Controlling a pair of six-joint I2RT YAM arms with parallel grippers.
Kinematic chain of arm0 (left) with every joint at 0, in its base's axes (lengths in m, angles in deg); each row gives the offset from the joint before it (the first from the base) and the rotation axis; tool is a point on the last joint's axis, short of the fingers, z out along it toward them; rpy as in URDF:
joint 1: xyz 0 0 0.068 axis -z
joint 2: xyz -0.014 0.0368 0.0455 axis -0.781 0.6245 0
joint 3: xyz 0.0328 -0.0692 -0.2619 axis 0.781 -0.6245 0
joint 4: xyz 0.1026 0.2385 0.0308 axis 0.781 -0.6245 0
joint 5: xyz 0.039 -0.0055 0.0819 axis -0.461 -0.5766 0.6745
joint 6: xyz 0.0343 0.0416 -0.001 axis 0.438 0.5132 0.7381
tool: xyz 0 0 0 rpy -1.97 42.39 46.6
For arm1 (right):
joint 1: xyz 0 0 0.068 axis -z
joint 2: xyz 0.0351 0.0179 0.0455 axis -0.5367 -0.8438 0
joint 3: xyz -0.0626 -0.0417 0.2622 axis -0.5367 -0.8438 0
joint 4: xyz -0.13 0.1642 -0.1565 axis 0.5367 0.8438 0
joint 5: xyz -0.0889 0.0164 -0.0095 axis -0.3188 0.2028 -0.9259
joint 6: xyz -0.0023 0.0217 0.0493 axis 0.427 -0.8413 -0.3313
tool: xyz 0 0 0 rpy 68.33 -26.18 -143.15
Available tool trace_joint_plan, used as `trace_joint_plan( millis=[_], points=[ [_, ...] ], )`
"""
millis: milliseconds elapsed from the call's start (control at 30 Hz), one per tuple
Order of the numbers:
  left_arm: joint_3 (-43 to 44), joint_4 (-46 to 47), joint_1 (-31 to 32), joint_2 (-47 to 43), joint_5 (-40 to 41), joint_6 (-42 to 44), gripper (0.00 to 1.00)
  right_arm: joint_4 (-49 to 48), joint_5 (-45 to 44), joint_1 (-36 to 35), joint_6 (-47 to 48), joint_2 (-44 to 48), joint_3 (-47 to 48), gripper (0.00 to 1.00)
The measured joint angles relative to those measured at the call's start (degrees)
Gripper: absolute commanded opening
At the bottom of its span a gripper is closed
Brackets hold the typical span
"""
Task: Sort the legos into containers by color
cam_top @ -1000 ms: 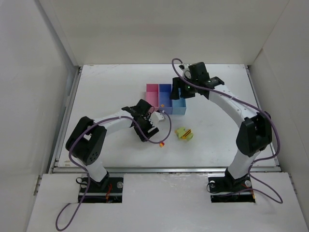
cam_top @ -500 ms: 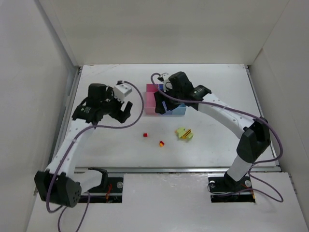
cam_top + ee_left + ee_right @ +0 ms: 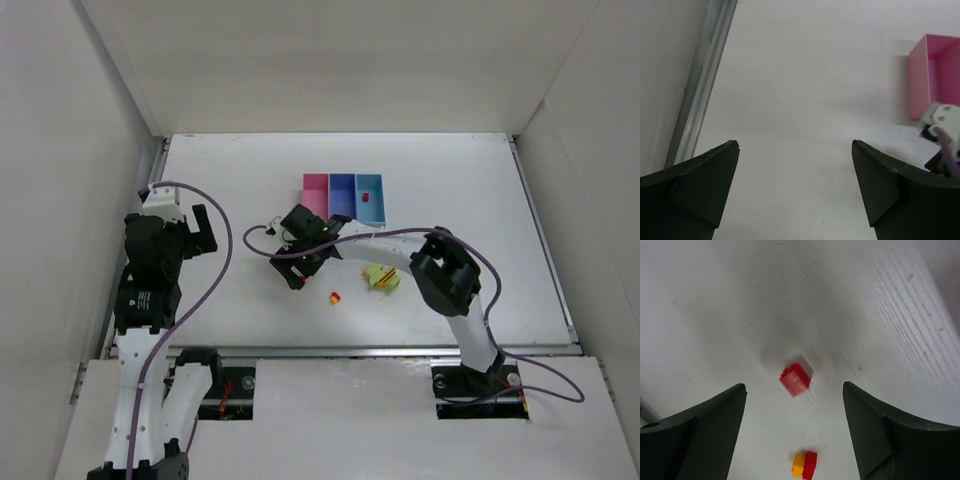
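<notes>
A single red lego (image 3: pixel 796 379) lies on the white table, and my open, empty right gripper (image 3: pixel 794 385) hovers straight over it. In the top view the right gripper (image 3: pixel 293 272) hides most of that brick. A small red-and-yellow clump (image 3: pixel 805 465) (image 3: pixel 335 296) lies just nearer. A lime yellow-green clump (image 3: pixel 381 277) with a bit of red lies to the right. The pink (image 3: pixel 316 195), medium blue (image 3: pixel 343 190) and light blue (image 3: pixel 374 185) containers stand in a row behind; a red piece (image 3: pixel 366 197) lies in the light blue one. My left gripper (image 3: pixel 201 232) (image 3: pixel 794 142) is open and empty over bare table at the far left.
A metal rail (image 3: pixel 705 85) runs along the table's left edge, close to the left gripper. White walls enclose the table on three sides. The pink bin (image 3: pixel 935 75) and part of the right wrist (image 3: pixel 942 125) show at the right of the left wrist view.
My right gripper has swung from over the containers down and left to above the red lego. My left arm has drawn back to the table's left edge.
</notes>
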Motion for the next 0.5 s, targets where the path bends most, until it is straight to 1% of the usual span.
trace_joint_plan(
  millis=[67,133,233,267,333,467,500],
  points=[
    [-0.07,0.20,-0.57,-0.55,0.46,-1.01,0.95,0.13,-0.70,-0.72,1.73,-3.80,1.73,0.83],
    [-0.11,0.44,-1.05,-0.76,0.70,-1.62,0.95,0.09,-1.88,-1.18,3.17,-5.11,2.78,0.83],
    [-0.13,0.55,-1.36,-1.03,0.90,-2.14,0.95,0.07,-2.27,-1.77,4.85,-5.29,3.63,0.75],
    [-0.13,0.63,-1.42,-1.11,0.87,-2.32,0.95,0.13,-2.36,-1.79,5.53,-5.64,3.69,0.66],
    [-0.13,0.74,-1.73,-1.44,0.85,-2.51,0.95,0.20,-2.38,-1.79,6.12,-6.21,3.69,0.61],
    [-0.13,0.79,-1.77,-2.01,0.87,-2.71,0.95,-0.07,-2.67,-1.79,7.37,-6.38,3.61,0.61],
    [-0.13,0.79,-1.88,-2.05,0.87,-2.75,0.95,-0.24,-2.82,-1.81,7.54,-6.25,3.34,0.58]
  ],
)
